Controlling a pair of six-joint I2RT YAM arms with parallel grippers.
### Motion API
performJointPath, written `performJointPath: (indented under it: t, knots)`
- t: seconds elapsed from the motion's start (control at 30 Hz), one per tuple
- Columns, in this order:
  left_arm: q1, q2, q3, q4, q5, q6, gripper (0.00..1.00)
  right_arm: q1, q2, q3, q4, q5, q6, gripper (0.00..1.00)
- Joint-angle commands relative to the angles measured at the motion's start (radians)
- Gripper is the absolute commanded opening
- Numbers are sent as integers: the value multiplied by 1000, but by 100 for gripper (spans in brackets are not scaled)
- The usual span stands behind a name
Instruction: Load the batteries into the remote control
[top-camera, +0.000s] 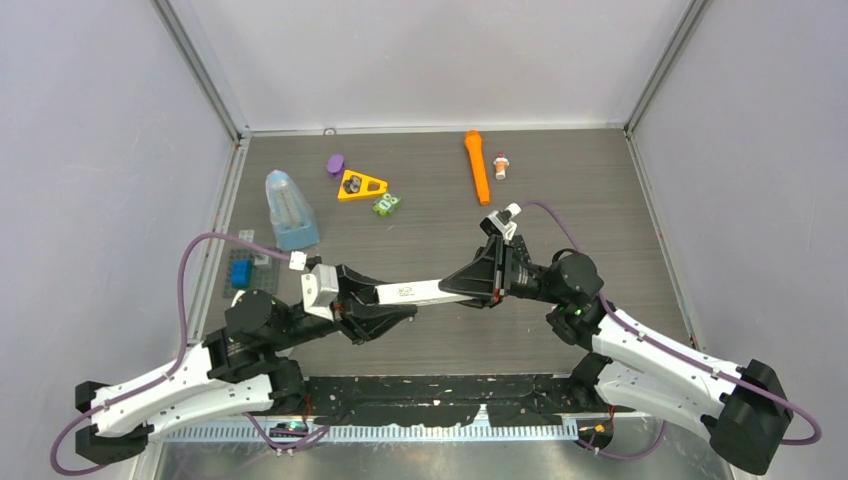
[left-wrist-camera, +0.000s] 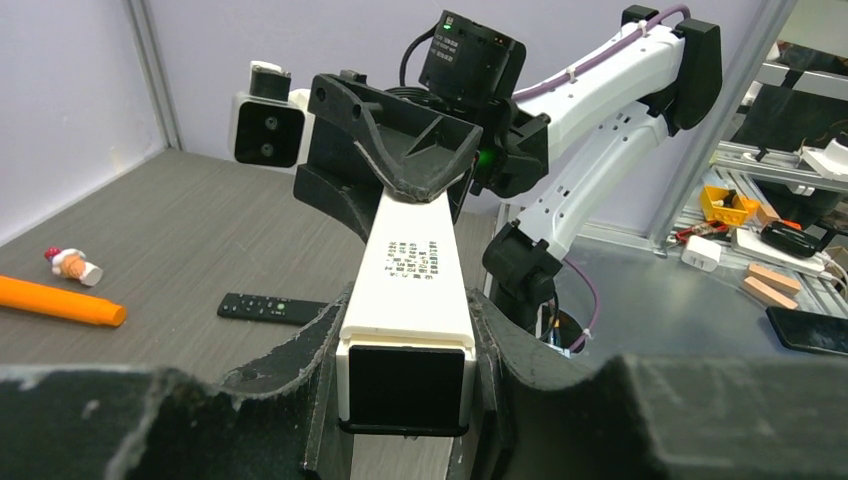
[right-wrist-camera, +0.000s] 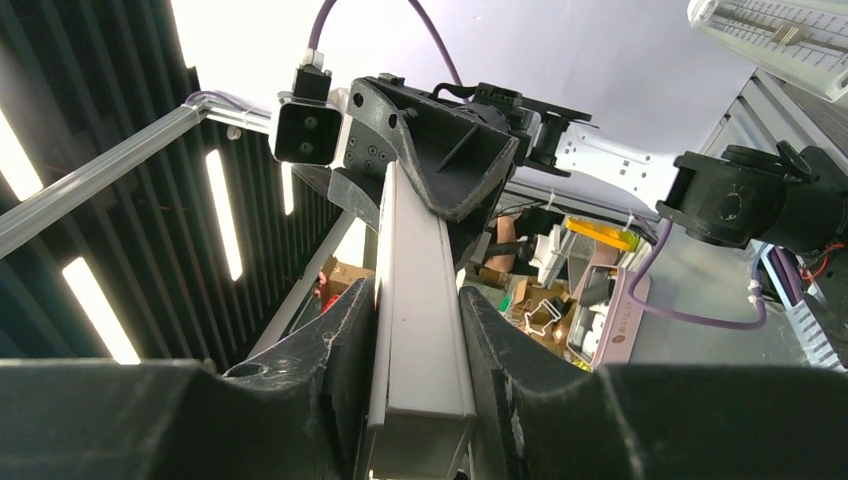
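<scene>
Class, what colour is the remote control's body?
White remote control; clearest in the left wrist view.

The remote (top-camera: 415, 292), a slim white bar with small dark print, hangs clear above the worktop (top-camera: 560, 200), its dark end in my left jaws, the other in my right jaws.
</scene>
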Motion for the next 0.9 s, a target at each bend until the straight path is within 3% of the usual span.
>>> performJointPath:
  t: [0.0, 0.13, 0.27, 0.37, 0.57, 0.87]
  knots:
    - [8, -86, 26, 116, -100, -14, 0, -29, -26, 7, -61, -14, -62, 33]
    - [9, -103, 26, 81, -114, -4, 0, -43, -45, 46, -215, -16, -165, 59]
    - [8, -98, 20, 77, -113, -6, 0, -46, -60, 150, -458, -11, -332, 72]
    - [8, -82, 22, 72, -103, -8, 0, -48, -60, 192, -551, -2, -396, 72]
    - [9, -82, 17, 55, -98, -5, 0, -57, -66, 230, -667, 16, -482, 61]
    - [9, -65, 2, 26, -68, -8, 0, -60, -102, 287, -847, 36, -606, 53]
